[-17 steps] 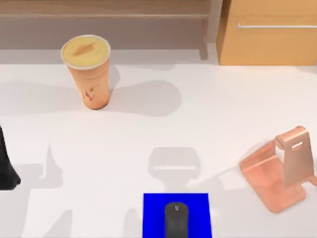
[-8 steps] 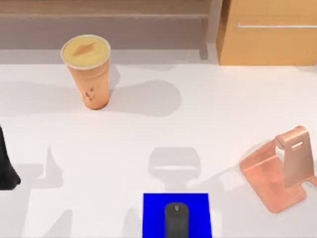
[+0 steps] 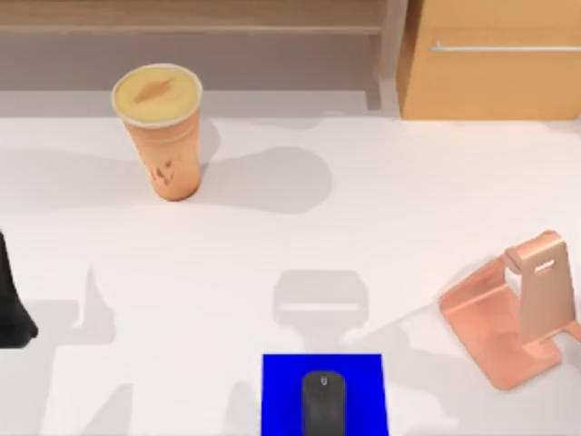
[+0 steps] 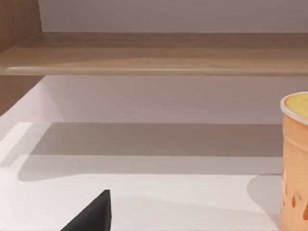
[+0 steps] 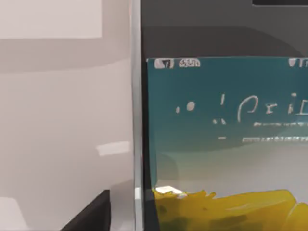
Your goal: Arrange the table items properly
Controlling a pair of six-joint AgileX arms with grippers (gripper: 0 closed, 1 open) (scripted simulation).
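Note:
The tall orange cup (image 3: 162, 127) with a yellowish top stands upright at the back left of the table, and its side also shows as the cup (image 4: 294, 159) in the left wrist view. The dark-grey mouse (image 3: 323, 402) lies on the blue mat (image 3: 281, 391) at the front centre. In the right wrist view, the smartphone (image 5: 226, 144) lies close below with its silver edge and colourful screen facing up. My right gripper (image 5: 91, 216) hangs just over it. My left gripper (image 3: 11, 309) sits at the table's left edge, well in front of the cup.
A rose-gold bent-metal stand (image 3: 513, 313) sits at the right side of the table with nothing on it. A wooden cabinet (image 3: 490, 59) and a low shelf (image 3: 191, 23) run along the back. White tabletop lies between cup, mat and stand.

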